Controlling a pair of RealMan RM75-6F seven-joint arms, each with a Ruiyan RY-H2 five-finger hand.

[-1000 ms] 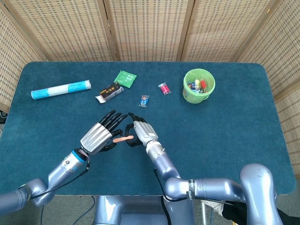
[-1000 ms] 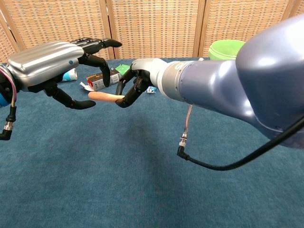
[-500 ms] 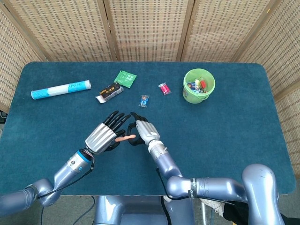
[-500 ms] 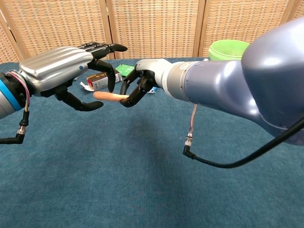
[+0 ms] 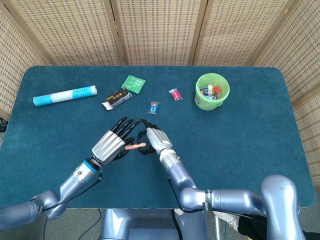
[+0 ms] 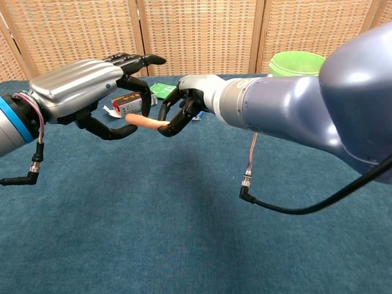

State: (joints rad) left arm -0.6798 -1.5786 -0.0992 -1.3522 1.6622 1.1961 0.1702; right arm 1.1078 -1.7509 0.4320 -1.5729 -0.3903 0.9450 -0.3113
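Observation:
A small orange-pink sausage-shaped stick [image 5: 134,147] [image 6: 147,122] hangs above the blue table, pinched at one end by my right hand [image 5: 152,140] [image 6: 187,105]. My left hand [image 5: 113,141] [image 6: 86,86] faces it with fingers spread; its thumb and a finger sit around the stick's free end, and I cannot tell whether they touch it. Both hands are in the air near the table's front middle.
Far right stands a green bucket [image 5: 212,91] [image 6: 297,62] with small items inside. Along the far side lie a white-blue tube [image 5: 65,94], a dark snack box [image 5: 116,97] [image 6: 130,103], a green packet [image 5: 133,83], a blue sachet [image 5: 154,107] and a red sachet [image 5: 175,94].
Both hands have barely moved. My left hand has come closer, its fingers now around the stick's free end.

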